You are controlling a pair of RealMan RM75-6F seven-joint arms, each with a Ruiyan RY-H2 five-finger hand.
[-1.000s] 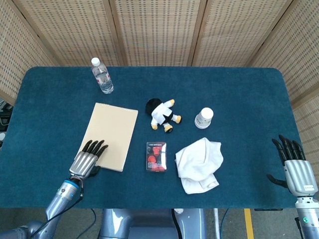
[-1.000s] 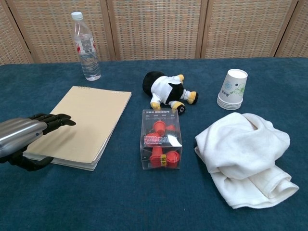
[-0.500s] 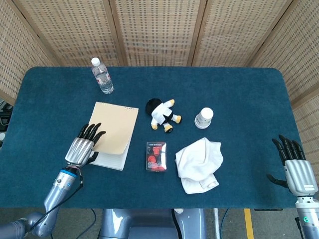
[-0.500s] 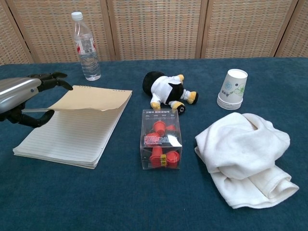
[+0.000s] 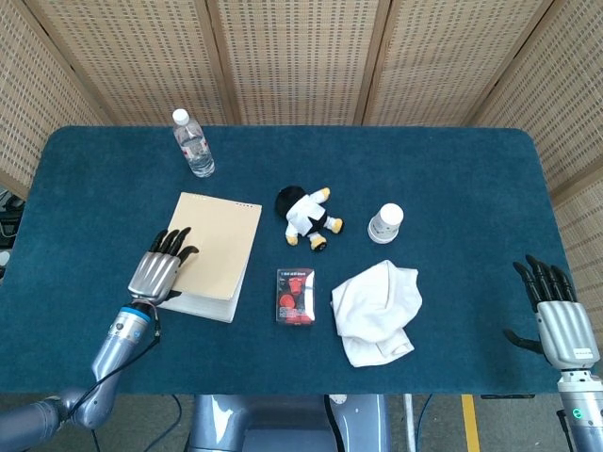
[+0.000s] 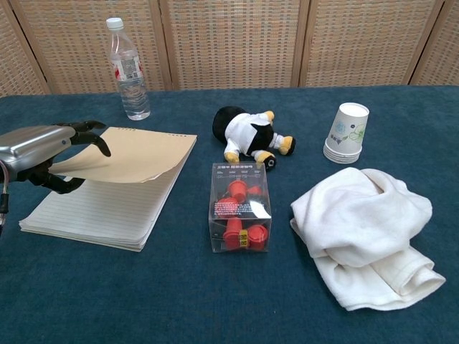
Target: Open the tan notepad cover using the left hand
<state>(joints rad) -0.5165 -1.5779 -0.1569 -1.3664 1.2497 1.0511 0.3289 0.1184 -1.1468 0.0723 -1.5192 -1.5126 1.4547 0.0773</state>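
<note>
The tan notepad [image 5: 219, 247] lies at the left of the table, its spiral edge toward the far side. Its tan cover [image 6: 136, 154] is raised off the lined page [image 6: 100, 208] at the near-left corner and sags toward the right. My left hand [image 5: 162, 267] [image 6: 44, 149] grips that corner, fingers over the cover and thumb under it. In the head view, my right hand [image 5: 556, 306] hovers over the table's near right corner, fingers apart and holding nothing. The chest view does not show it.
A water bottle [image 6: 128, 68] stands behind the notepad. A plush toy [image 6: 252, 135] lies mid-table, with a clear box of red pieces [image 6: 240, 208] in front of it. A white cloth [image 6: 362, 233] and stacked paper cups [image 6: 346, 132] are on the right.
One second ago the cover lay flat under my left hand. The hand lifted its near-left corner, baring the lined page, and has since dropped a little and moved right with the cover sagging.
</note>
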